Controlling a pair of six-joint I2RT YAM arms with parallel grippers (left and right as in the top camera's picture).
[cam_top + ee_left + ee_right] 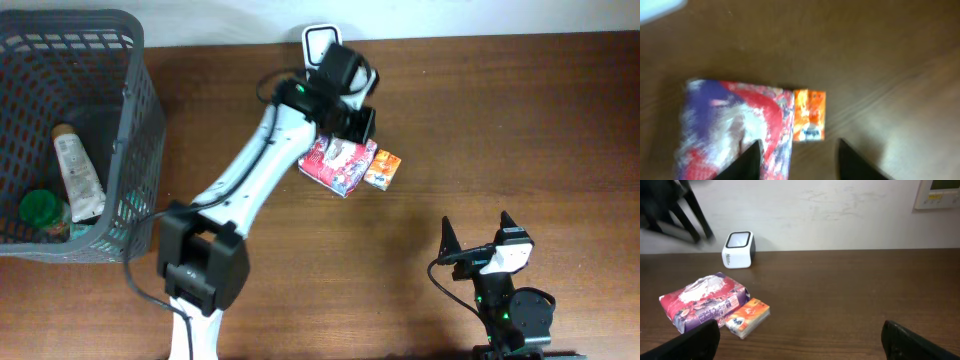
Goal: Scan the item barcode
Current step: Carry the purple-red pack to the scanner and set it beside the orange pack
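A brown wooden counter (500,130) carries a grey mesh basket (140,120) at the left, a white scanner (318,42) at the far edge, and a red-and-purple packet (335,163) just beside a small orange packet (382,169) mid-counter.

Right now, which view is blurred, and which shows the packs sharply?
Left wrist: smeared throughout, the red and purple pack and orange pack unreadable. Right wrist: both packs and the scanner crisp, only the left arm top-left blurred. Overhead: sharp.

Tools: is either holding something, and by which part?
Nothing is held. The left tool hangs open above the red packet and orange packet lying on the table; the right tool is open, empty.
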